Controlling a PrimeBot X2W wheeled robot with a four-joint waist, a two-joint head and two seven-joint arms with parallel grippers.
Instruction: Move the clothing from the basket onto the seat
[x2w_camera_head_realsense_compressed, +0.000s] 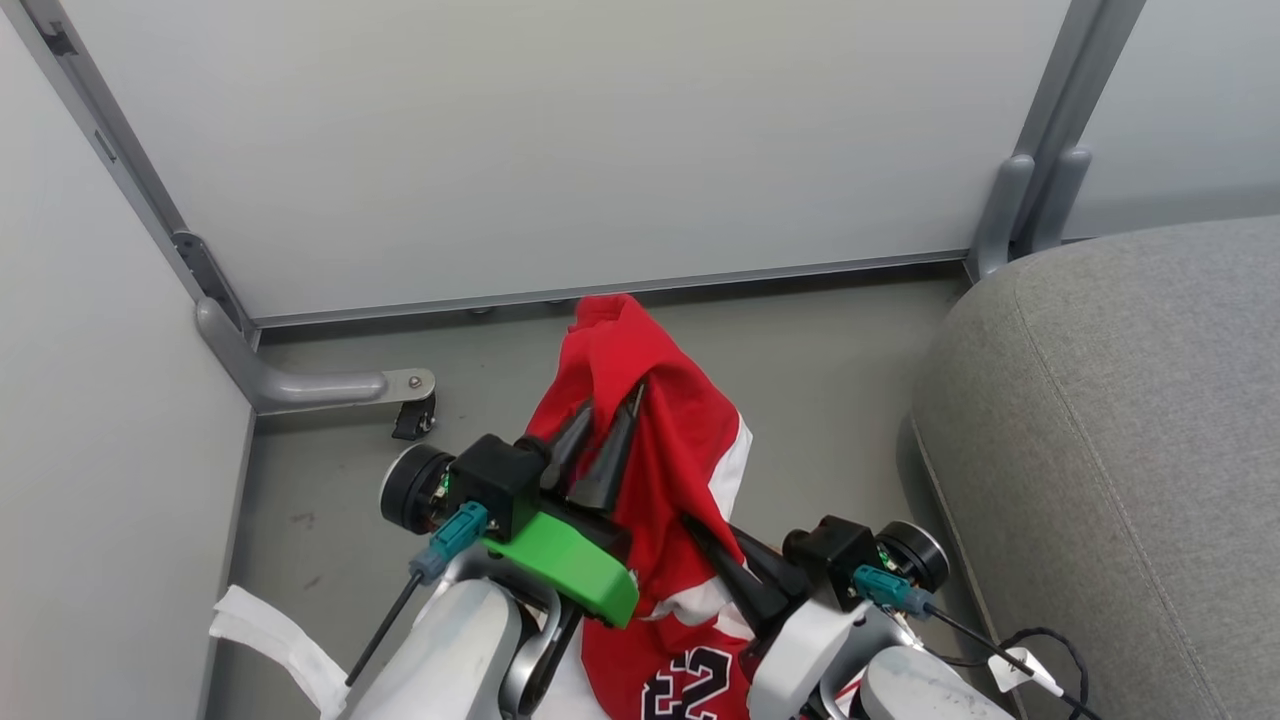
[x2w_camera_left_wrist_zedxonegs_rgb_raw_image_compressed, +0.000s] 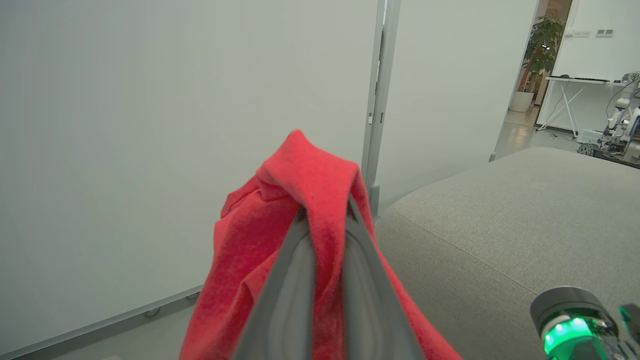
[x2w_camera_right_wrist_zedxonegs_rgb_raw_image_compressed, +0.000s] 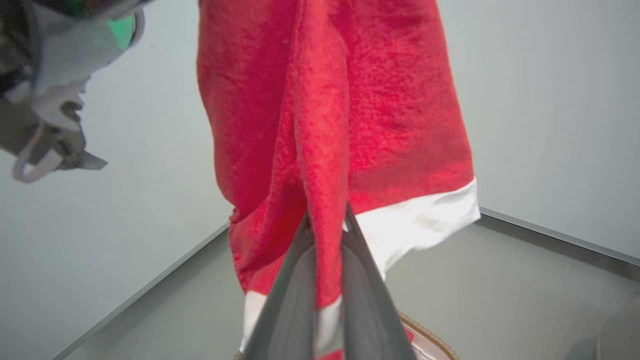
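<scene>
Right gripper shut on thin red garment w/ white trim (x2w_camera_head_realsense_compressed: 688, 440); left gripper (x2w_camera_left_wrist_zedxonegs_rgb_raw_image_compressed: 325, 210) opening. Carry step, clear of woven-rimmed white basket (x2w_camera_right_wrist_zedxonegs_rgb_raw_image_compressed: 431, 341). Next: release.

The clothing (x2w_camera_head_realsense_compressed: 680, 440) is red with white trim and a black-and-white number; the seat (x2w_camera_head_realsense_compressed: 1130, 420) is grey.

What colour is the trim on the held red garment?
White trim on the red clothing; clearest in the right wrist view.
</scene>
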